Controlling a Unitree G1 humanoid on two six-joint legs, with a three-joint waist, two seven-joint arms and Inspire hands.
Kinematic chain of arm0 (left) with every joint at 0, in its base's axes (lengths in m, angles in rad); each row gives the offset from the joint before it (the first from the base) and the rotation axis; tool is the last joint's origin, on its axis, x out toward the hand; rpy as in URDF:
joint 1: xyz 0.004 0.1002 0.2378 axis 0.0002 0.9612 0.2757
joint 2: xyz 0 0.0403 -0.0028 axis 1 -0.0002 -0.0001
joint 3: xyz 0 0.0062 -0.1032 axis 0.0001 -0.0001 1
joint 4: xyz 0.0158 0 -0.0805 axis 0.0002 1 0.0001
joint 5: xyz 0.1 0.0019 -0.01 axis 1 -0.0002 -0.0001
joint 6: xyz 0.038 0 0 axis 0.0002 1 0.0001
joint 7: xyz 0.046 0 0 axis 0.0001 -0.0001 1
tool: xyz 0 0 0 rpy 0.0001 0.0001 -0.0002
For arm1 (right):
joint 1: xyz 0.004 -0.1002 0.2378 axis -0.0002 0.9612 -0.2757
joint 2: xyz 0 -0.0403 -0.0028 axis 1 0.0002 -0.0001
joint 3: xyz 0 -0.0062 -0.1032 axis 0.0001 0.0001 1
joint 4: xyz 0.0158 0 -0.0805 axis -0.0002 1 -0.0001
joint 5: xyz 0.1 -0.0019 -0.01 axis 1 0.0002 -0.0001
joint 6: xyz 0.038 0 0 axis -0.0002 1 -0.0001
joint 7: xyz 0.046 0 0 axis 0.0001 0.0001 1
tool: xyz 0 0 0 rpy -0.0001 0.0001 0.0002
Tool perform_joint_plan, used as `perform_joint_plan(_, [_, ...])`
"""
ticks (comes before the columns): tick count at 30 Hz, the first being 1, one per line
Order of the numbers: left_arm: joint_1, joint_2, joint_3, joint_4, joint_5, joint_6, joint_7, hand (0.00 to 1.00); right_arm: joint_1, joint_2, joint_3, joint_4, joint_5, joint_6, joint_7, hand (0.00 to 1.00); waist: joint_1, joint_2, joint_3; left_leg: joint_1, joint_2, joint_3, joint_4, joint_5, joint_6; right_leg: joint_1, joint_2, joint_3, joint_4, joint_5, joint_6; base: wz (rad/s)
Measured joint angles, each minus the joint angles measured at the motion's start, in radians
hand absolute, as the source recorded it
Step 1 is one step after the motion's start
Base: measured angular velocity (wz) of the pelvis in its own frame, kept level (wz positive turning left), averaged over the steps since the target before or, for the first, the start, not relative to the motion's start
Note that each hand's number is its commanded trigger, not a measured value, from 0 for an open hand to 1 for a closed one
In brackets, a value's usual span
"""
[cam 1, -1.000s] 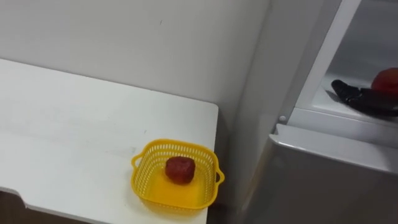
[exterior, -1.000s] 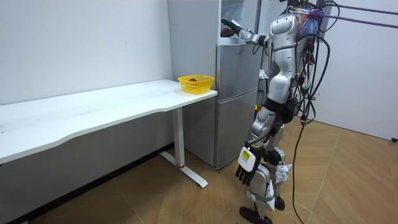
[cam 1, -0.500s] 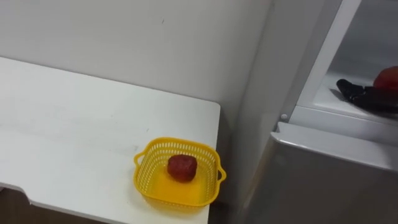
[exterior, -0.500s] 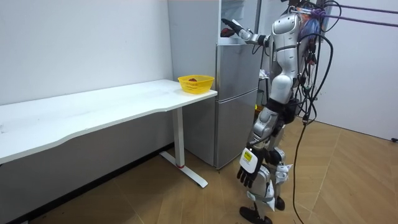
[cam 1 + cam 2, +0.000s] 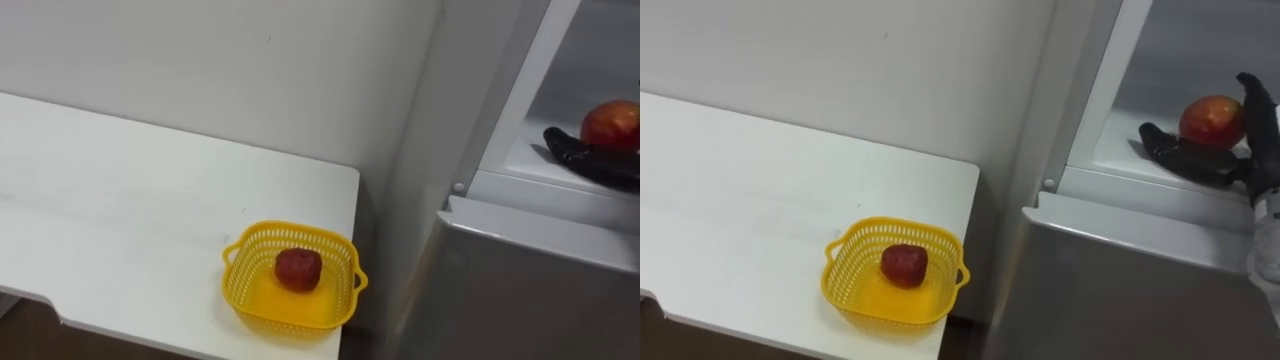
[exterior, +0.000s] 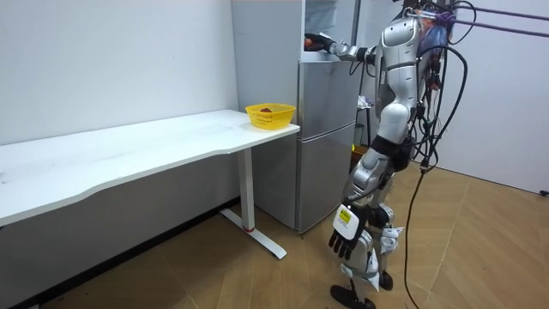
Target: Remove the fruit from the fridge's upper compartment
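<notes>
**Scene, left to right.** Left of the fridge (image 5: 520, 290), a white table (image 5: 120, 200) carries a yellow basket (image 5: 290, 229) at the corner nearest the fridge. One red fruit (image 5: 298, 269) lies in the basket. The fridge's upper compartment stands open. The task's thing, a red-yellow apple (image 5: 1211, 120), sits on the compartment's white shelf (image 5: 1110, 135). The robot stands before the fridge with its right hand (image 5: 1202, 160) reached in to the apple. Its left hand (image 6: 341, 245) hangs by its leg with the fingers relaxed.

**Step in hand, as judged.** The apple is being secured before it is drawn out. A sound grasp would curl the fingers up round the fruit until it presses against the thumb. A slight lift should then clear the compartment's front sill before the arm draws back, since a smooth, round apple may roll off a flat palm.

**Fingers.** The fingers (image 5: 1160, 140) are at the right end of the dark eggplant that lies low beside the apple. They stand upright at the apple's right side. The hand is beside the fruit and does not clamp it.
</notes>
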Motion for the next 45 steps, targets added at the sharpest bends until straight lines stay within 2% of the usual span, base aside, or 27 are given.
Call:
perform_joint_plan(1, [0.001, 0.0, 0.0, 0.0, 0.0, 0.001, -0.005, 0.0, -0.004, -0.007, 0.0, 0.011, 0.008, 0.0, 0.015, 0.9, 0.0, 0.0, -0.0003, 0.0, 0.0, -0.003, 0.0, 0.0, 0.0, 0.0, 0.0, 0.0, 0.0, 0.0, 0.0, 0.0])
perform_joint_plan(2, [0.001, 0.001, 0.0, 0.0, 0.0, 0.001, -0.009, 0.0, -0.006, -0.011, 0.0, 0.018, 0.014, 0.001, 0.022, 1.0, 0.0, 0.0, -0.0003, 0.0, 0.0, -0.003, 0.0, 0.0, 0.0, 0.0, 0.0, -0.001, 0.0, 0.0, 0.0, 0.0])
perform_joint_plan(8, [0.001, 0.006, 0.001, -0.017, 0.001, 0.011, -0.033, 0.0, -0.012, -0.054, 0.014, 0.053, 0.048, 0.008, 0.086, 1.0, -0.001, 0.0, -0.0018, 0.002, 0.0, -0.003, -0.002, 0.0, 0.0, 0.0, 0.0, -0.003, 0.0, 0.0, -0.001, 0.0])
perform_joint_plan(12, [0.0, 0.007, 0.0, -0.028, 0.0, 0.018, -0.036, 0.0, -0.026, -0.079, 0.031, 0.06, 0.046, 0.009, 0.093, 1.0, -0.001, 0.001, -0.0021, 0.005, 0.0, -0.003, -0.002, 0.0, 0.0, 0.002, 0.0, -0.003, -0.001, 0.0, -0.001, 0.0])
perform_joint_plan(21, [0.004, 0.008, -0.001, -0.031, 0.0, 0.019, -0.036, 0.0, -0.047, -0.083, 0.033, 0.076, 0.025, 0.019, 0.087, 1.0, 0.001, -0.003, 0.0013, 0.019, 0.002, -0.003, -0.007, 0.0, 0.0, 0.013, 0.002, -0.001, -0.003, 0.0, 0.0, 0.0])
perform_joint_plan(27, [0.003, 0.009, -0.008, -0.031, 0.0, 0.018, -0.036, 0.0, -0.047, -0.083, 0.066, 0.075, 0.023, 0.019, 0.083, 1.0, 0.002, -0.002, 0.002, 0.018, 0.002, -0.002, -0.002, 0.0, -0.001, 0.012, 0.002, 0.0, -0.003, 0.0, -0.001, 0.0])
perform_joint_plan(34, [-0.001, 0.01, -0.011, -0.03, 0.0, 0.018, -0.036, 0.0, -0.047, -0.083, 0.068, 0.074, 0.026, 0.012, 0.068, 1.0, 0.005, 0.005, 0.0062, 0.017, 0.001, -0.002, -0.004, 0.0, -0.001, 0.011, 0.001, 0.0, -0.003, 0.0, -0.001, 0.0])
perform_joint_plan(40, [-0.009, 0.01, -0.008, -0.011, 0.0, 0.017, -0.034, 0.0, -0.046, -0.079, 0.068, 0.045, 0.026, 0.009, 0.063, 1.0, 0.007, 0.014, 0.0038, 0.027, 0.001, 0.006, -0.01, 0.0, -0.001, 0.014, 0.002, 0.014, -0.002, 0.0, -0.001, -0.03])
perform_joint_plan(45, [-0.012, 0.01, -0.007, -0.011, 0.0, 0.016, -0.031, 0.0, -0.03, -0.073, 0.067, -0.022, 0.03, 0.013, 0.072, 1.0, -0.004, 0.014, 0.0033, 0.03, 0.003, 0.019, -0.01, 0.0, -0.001, 0.013, 0.003, 0.023, -0.002, 0.0, -0.001, -0.07])
